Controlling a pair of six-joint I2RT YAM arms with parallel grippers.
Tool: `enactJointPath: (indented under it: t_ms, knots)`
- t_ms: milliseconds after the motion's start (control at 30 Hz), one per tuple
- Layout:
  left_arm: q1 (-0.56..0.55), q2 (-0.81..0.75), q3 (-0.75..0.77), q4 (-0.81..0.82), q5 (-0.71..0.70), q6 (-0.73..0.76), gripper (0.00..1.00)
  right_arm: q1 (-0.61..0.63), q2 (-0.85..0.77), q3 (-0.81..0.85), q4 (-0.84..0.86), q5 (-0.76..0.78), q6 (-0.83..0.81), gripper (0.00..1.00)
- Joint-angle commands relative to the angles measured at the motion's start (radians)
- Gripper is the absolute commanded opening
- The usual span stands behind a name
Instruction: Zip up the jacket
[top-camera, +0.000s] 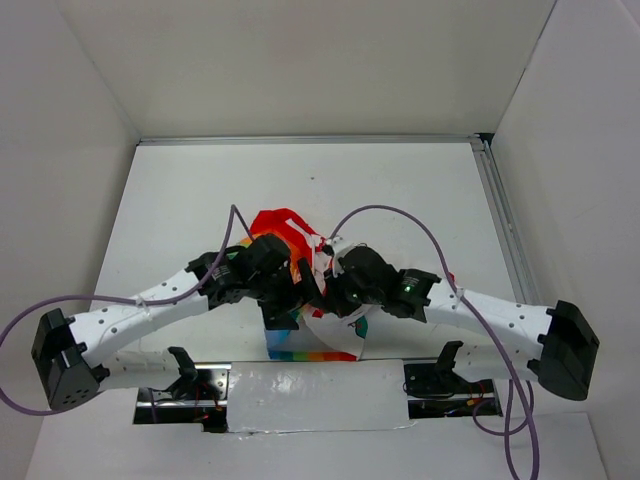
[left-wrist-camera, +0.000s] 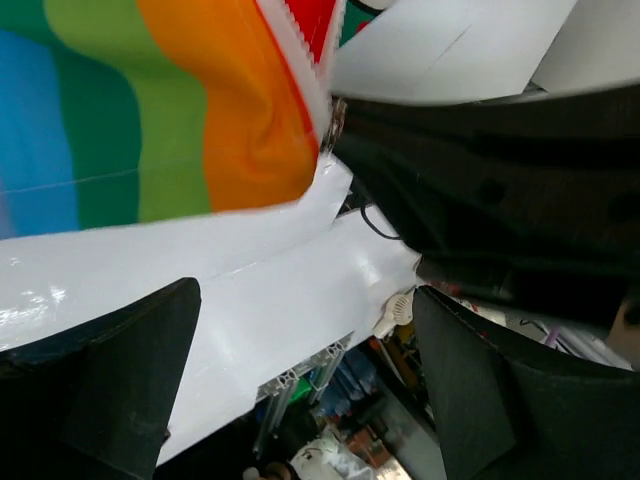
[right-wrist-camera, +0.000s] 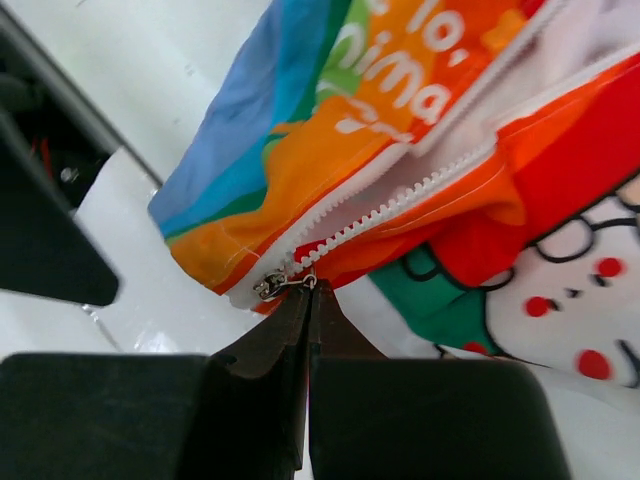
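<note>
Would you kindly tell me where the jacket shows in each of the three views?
Top external: the jacket sits at centre, partly hidden.
Left wrist: upper left, its rainbow panel.
Right wrist: upper right, its zipper pull pinched by the right gripper.
Shared landmark: the orange stripe beside the zipper teeth.

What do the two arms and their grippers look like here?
The left arm and right arm have white links with small holes, black joints and black wrists. A purple cable trails along each. A green light glows on the right wrist. The fingers are black and tapered.
</note>
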Motion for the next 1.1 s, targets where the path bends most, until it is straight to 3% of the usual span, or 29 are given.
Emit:
enactJointPath:
  t_ms: [0, 167, 500, 767, 1067]
  knots:
    - [0.029, 0.04, -0.062, 0.041, 0.062, -0.056, 0.99, 0.013, -0.003, -0.049, 0.127, -0.107, 0.032, 0.0]
    - [0.147, 0.063, -0.271, 0.171, 0.128, -0.07, 0.99, 0.021, 0.107, -0.084, 0.208, -0.153, 0.047, 0.0]
    - [0.297, 0.145, -0.381, 0.317, 0.081, -0.035, 0.99, 0.021, 0.257, -0.052, 0.307, -0.171, 0.069, 0.0]
    - [0.438, 0.234, -0.317, 0.308, -0.006, 0.048, 0.95, 0.003, 0.423, 0.069, 0.337, -0.143, 0.092, 0.0]
    - [0.567, 0.263, -0.256, 0.349, -0.089, 0.097, 0.97, -0.115, 0.429, 0.071, 0.507, -0.26, 0.217, 0.0]
